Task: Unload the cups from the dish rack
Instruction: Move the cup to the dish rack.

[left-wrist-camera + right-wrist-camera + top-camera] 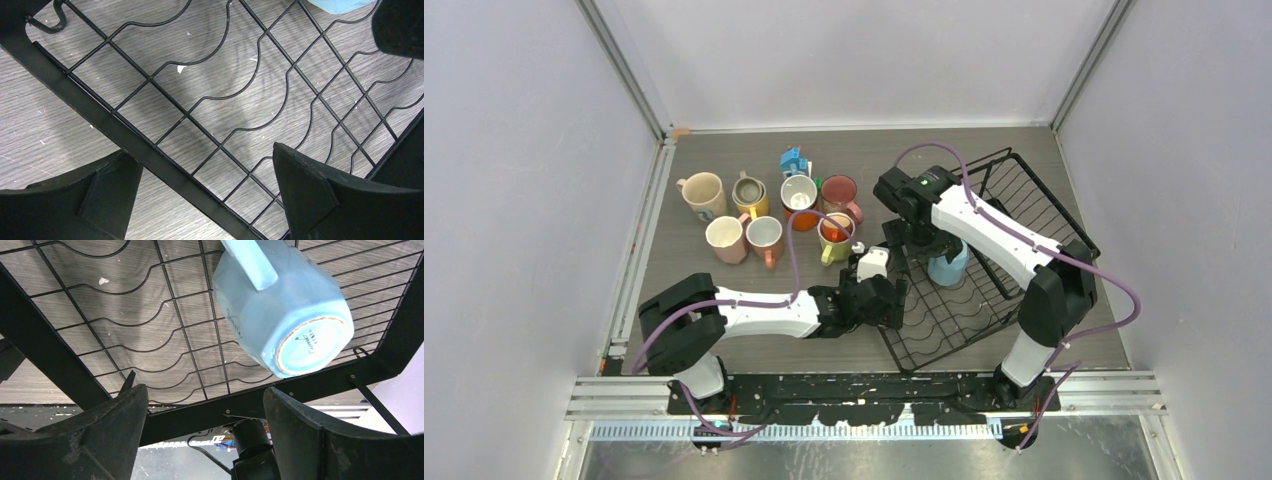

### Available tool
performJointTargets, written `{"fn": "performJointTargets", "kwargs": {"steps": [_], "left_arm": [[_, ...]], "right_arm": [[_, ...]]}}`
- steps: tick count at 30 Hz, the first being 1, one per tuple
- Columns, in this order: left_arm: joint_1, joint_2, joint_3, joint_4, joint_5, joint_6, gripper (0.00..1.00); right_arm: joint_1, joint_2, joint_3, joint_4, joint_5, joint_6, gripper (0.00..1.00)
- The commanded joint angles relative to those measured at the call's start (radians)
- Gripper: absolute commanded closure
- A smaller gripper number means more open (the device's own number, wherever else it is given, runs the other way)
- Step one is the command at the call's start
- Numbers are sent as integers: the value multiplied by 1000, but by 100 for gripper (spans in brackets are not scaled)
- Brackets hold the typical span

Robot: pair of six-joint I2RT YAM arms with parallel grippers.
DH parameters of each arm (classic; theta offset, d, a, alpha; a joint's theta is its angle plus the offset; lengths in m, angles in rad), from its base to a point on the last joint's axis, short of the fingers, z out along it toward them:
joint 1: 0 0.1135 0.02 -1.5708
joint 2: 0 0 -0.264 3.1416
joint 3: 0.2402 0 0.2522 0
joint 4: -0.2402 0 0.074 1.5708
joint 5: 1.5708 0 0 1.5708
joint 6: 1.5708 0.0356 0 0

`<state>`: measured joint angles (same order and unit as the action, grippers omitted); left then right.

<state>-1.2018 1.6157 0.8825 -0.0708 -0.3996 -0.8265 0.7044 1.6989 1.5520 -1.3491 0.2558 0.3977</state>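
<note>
A light blue cup [947, 265] lies tilted in the black wire dish rack [1014, 200], its base [310, 342] and handle toward the right wrist camera. My right gripper [921, 243] hovers over the rack beside it. In the right wrist view that gripper [205, 405] is open and the blue cup [280, 305] sits just beyond its fingertips, not between them. My left gripper [896, 298] is open at the rack's left edge. The rack's frame bar [150, 155] runs diagonally between its fingers [305, 190], untouched. Several cups stand on the table at the left, among them a cream cup [704, 193] and a lime cup [835, 238].
A small blue-and-white toy house [794, 160] stands behind the cluster of cups. The rack's raised basket side [1034, 190] is at the far right. White walls enclose the table on three sides. A corner of the blue cup [340, 5] shows at the top of the left wrist view.
</note>
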Motion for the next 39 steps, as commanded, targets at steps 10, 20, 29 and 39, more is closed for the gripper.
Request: {"fn": "performJointTargets", "kwargs": {"steps": [10, 20, 29, 39], "left_arm": [[-2, -3, 43, 175, 44, 19, 1], [-3, -53, 21, 186, 55, 52, 1], [-4, -167, 18, 127, 55, 156, 1], [-1, -237, 88, 118, 138, 482, 0]], "right_arm": [[33, -123, 98, 62, -57, -14, 16], [33, -160, 152, 127, -113, 41, 16], [33, -199, 233, 186, -183, 95, 16], [32, -294, 357, 213, -118, 173, 12]]}}
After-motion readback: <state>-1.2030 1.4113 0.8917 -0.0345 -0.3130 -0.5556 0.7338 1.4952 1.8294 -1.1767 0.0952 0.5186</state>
